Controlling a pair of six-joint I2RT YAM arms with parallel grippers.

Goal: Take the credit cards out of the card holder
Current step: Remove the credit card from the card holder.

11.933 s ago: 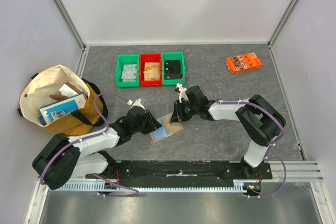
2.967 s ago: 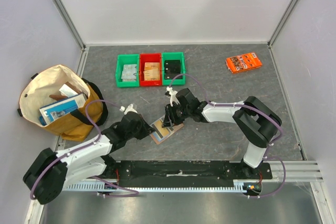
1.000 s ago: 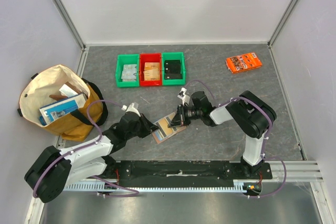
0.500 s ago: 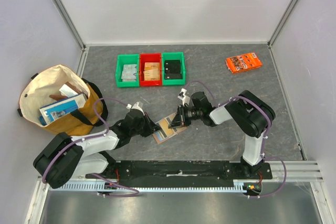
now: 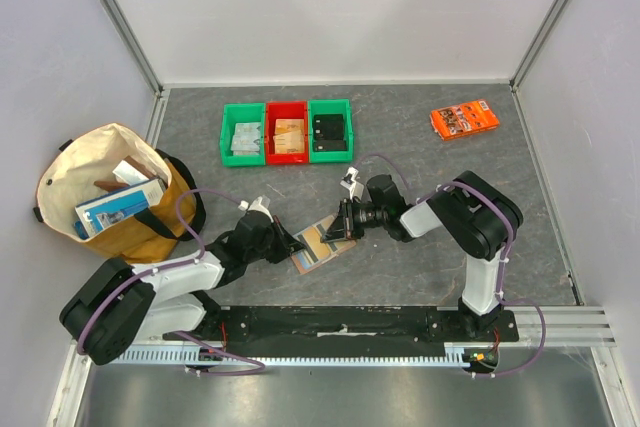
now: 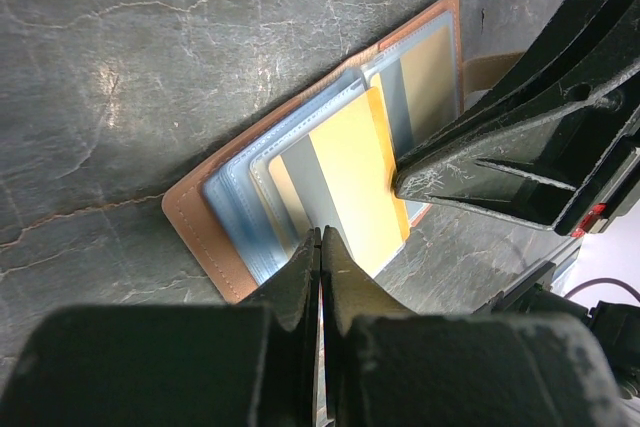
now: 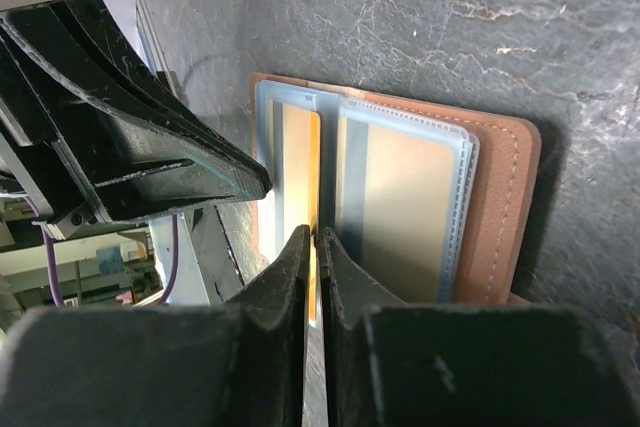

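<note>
The card holder [image 5: 318, 244] lies open on the table between both arms, brown leather [image 6: 200, 237] with bluish sleeves. A grey and yellow credit card [image 6: 345, 177] sticks partly out of a sleeve. My left gripper [image 6: 320, 235] is shut on that card's near edge, low at the wallet's left side [image 5: 298, 244]. My right gripper [image 7: 317, 235] reaches in from the opposite side [image 5: 343, 227]. Its jaws stand a sliver apart, with the card's orange edge [image 7: 300, 147] between them. A tan card stays in the neighbouring sleeve [image 7: 400, 207].
Three bins stand at the back: green [image 5: 243, 134], red [image 5: 287, 133] and green [image 5: 330, 130], each with cards in it. An orange packet [image 5: 465, 118] lies at the far right. A tote bag [image 5: 110, 197] with boxes sits at the left.
My left gripper has closed on the card's edge and its arm has shifted slightly. The right jaws have closed almost fully. The wallet has stayed in place.
</note>
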